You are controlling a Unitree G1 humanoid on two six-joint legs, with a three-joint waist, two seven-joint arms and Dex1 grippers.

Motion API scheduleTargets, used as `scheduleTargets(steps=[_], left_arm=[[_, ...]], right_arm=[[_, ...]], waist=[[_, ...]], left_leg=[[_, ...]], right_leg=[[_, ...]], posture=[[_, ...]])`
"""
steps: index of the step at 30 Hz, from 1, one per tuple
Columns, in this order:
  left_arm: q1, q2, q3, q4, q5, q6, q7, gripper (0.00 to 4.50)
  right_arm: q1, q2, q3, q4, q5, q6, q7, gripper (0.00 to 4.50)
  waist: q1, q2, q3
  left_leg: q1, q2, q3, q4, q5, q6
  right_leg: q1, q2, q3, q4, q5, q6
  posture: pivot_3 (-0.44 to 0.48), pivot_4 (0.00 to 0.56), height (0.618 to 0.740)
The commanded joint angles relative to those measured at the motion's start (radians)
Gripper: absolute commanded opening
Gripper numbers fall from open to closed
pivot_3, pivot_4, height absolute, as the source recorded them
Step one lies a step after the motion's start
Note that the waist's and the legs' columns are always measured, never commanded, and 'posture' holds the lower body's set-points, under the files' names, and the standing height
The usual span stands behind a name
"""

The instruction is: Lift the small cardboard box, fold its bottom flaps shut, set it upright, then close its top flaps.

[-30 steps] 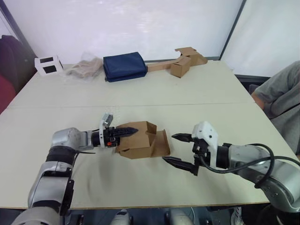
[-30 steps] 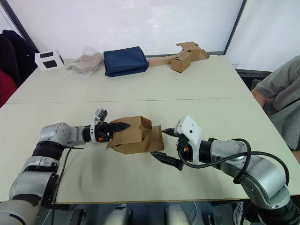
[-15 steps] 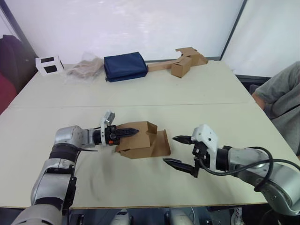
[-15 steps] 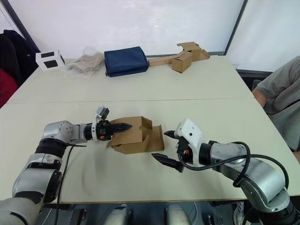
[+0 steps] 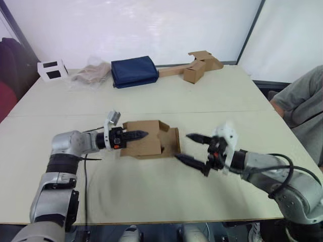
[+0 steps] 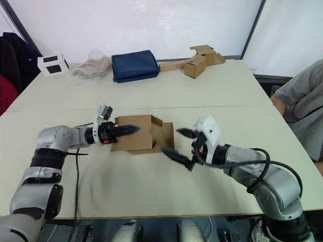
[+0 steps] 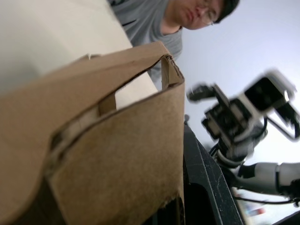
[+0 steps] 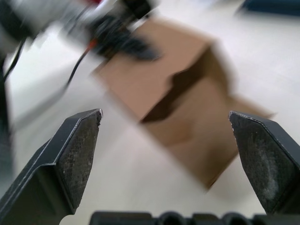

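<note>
I see the small cardboard box held on its side just above the table, its open end toward my right gripper. My left gripper is clamped on the box's near wall, forearm stretched low across the table. My right gripper hangs just beside the open end with fingers spread wide, holding nothing, arm reaching inward.

No legible text, labels, brand names or nos. appeared anywhere. The small cardboard box was plain, unprinted; the white box at the table's far corner carried dark panels w/o readable marks.
</note>
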Motion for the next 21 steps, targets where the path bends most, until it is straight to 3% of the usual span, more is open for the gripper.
scheduleTargets(steps=[1, 2, 3, 4, 9, 13, 21], left_arm=[[-0.059, 0.03, 0.026, -0.105, -0.02, -0.07, -0.014, 0.04], [-0.083, 0.037, 0.024, -0.116, -0.015, -0.091, -0.019, 0.04], [-0.103, 0.044, 0.02, -0.123, -0.009, -0.112, -0.024, 0.0], [-0.119, 0.049, 0.015, -0.126, -0.004, -0.129, -0.028, 0.0], [-0.215, 0.071, -0.02, -0.101, 0.044, -0.234, -0.061, 0.0], [-0.272, 0.076, -0.03, -0.069, 0.065, -0.281, -0.08, 0.0], [-0.303, 0.076, -0.026, -0.06, 0.068, -0.299, -0.093, 0.0]], right_arm=[[-0.077, 0.059, -0.072, 0.061, -0.003, -0.061, -0.083, 4.5], [-0.117, 0.096, -0.083, 0.093, -0.004, -0.081, -0.117, 4.5], [-0.152, 0.128, -0.09, 0.119, -0.003, -0.098, -0.147, 3.98], [-0.178, 0.151, -0.093, 0.138, -0.006, -0.109, -0.167, 3.82], [-0.303, 0.254, -0.073, 0.236, -0.032, -0.174, -0.225, 1.95], [-0.353, 0.296, -0.042, 0.268, -0.046, -0.212, -0.215, 0.12], [-0.34, 0.313, 0.043, 0.226, -0.041, -0.202, -0.178, 0.02]], waist=[[0.003, 0.0, 0.0], [0.002, 0.0, 0.0], [0.0, 0.0, 0.0], [0.0, 0.0, 0.0], [-0.005, 0.001, 0.0], [-0.007, 0.001, 0.0], [-0.026, 0.001, 0.0]], left_leg=[[0.0, 0.0, 0.0, 0.0, 0.0, 0.0], [0.0, 0.0, 0.0, 0.0, 0.0, 0.0], [0.0, 0.0, 0.0, -0.001, 0.0, 0.0], [0.0, 0.0, 0.0, 0.0, 0.0, 0.0], [0.0, 0.0, 0.0, -0.001, 0.0, -0.001], [-0.001, 0.0, 0.001, -0.001, 0.0, -0.001], [-0.001, 0.0, 0.0, -0.001, 0.0, -0.001]], right_leg=[[0.0, 0.0, 0.0, 0.0, 0.0, 0.0], [0.0, 0.0, 0.0, 0.0, 0.0, 0.0], [0.0, 0.0, 0.0, 0.0, 0.0, 0.0], [0.0, 0.0, 0.0, 0.0, 0.0, 0.0], [-0.002, 0.001, 0.0, 0.001, 0.0, 0.0], [-0.002, 0.001, 0.0, 0.001, 0.0, 0.0], [-0.002, 0.001, 0.0, 0.001, 0.0, 0.0]], posture=[[0.0, 0.15, 0.74], [0.0, 0.15, 0.74], [0.0, 0.15, 0.74], [0.0, 0.15, 0.74], [0.0, 0.15, 0.74], [0.0, 0.15, 0.74], [0.0, 0.15, 0.74]])
